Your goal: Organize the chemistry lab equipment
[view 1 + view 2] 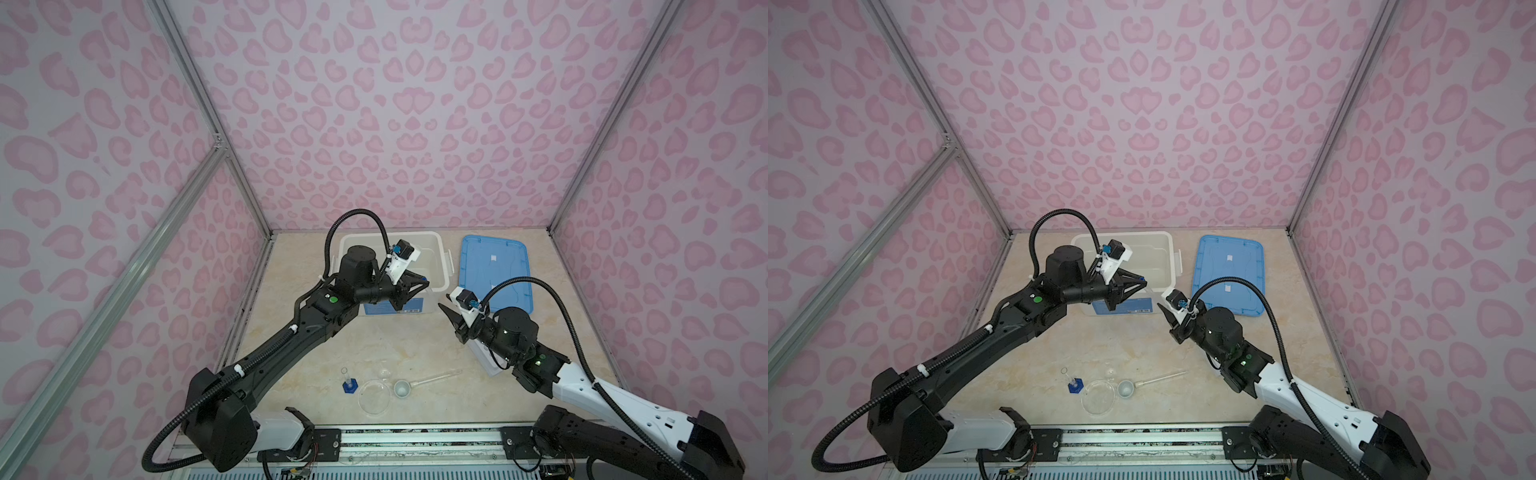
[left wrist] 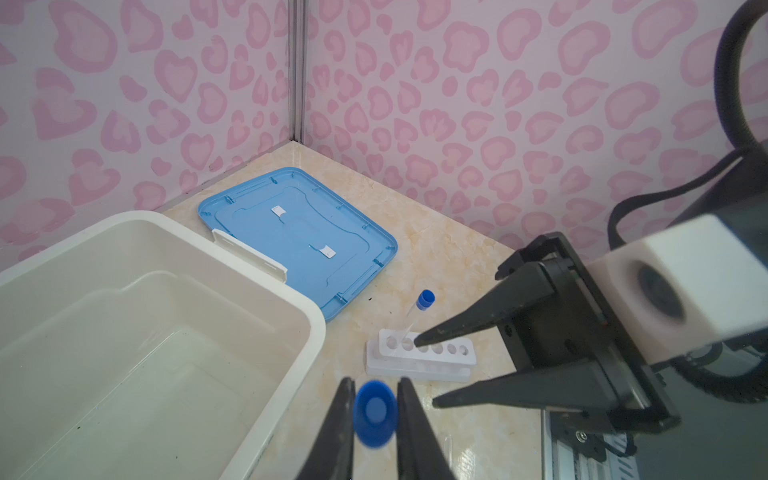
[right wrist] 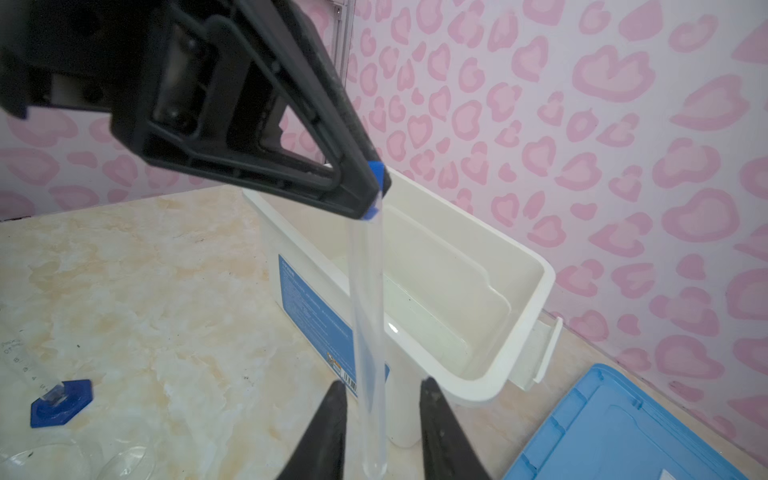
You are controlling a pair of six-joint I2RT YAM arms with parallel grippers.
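Note:
My left gripper (image 2: 376, 386) is shut on the blue cap (image 2: 375, 413) of a clear test tube (image 3: 368, 324), which hangs down beside the bin's front corner. The tube's lower end is just ahead of the fingertips of my right gripper (image 3: 383, 382), which stands open. In both top views the two grippers (image 1: 424, 283) (image 1: 451, 320) meet near the bin. The white rack (image 2: 419, 357) holds one blue-capped tube (image 2: 419, 316). Near the front edge stand the blue-based cylinder (image 1: 349, 384), the round dish (image 1: 374, 397) and the small cup (image 1: 402, 389), with a tube (image 1: 436, 377) lying beside them.
The white bin (image 1: 432, 249) stands open at the back, nothing visible in it. Its blue lid (image 1: 494, 270) lies flat to its right. Pink patterned walls close in three sides, and a metal rail (image 1: 415, 440) runs along the front edge.

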